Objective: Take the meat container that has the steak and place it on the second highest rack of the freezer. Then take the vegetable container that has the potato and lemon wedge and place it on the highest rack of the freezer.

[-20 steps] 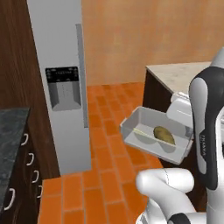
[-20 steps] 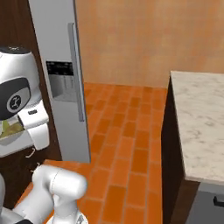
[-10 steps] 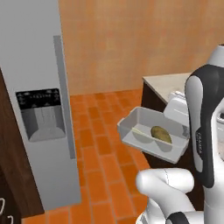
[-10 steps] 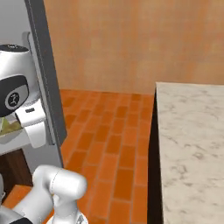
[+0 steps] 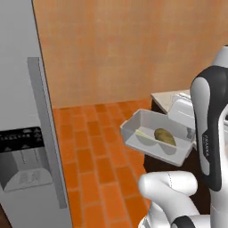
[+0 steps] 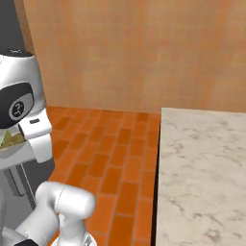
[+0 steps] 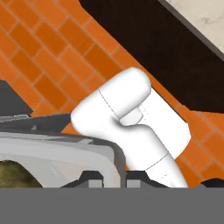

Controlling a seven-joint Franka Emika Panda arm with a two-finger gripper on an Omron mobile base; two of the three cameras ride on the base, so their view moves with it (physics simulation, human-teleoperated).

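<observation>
The gripper (image 7: 109, 181) is clamping narrow on the near rim of the vegetable container (image 5: 151, 129), carrying it in the air above the orange brick floor (image 5: 98, 151). The potato (image 5: 164, 136) is lying in the box toward its right side, and the lemon wedge (image 5: 143, 133) is resting just left of it. The freezer (image 5: 26, 133) is standing at the left with its door open, well apart from the box. A marble counter (image 6: 202, 173) is sitting at the right
</observation>
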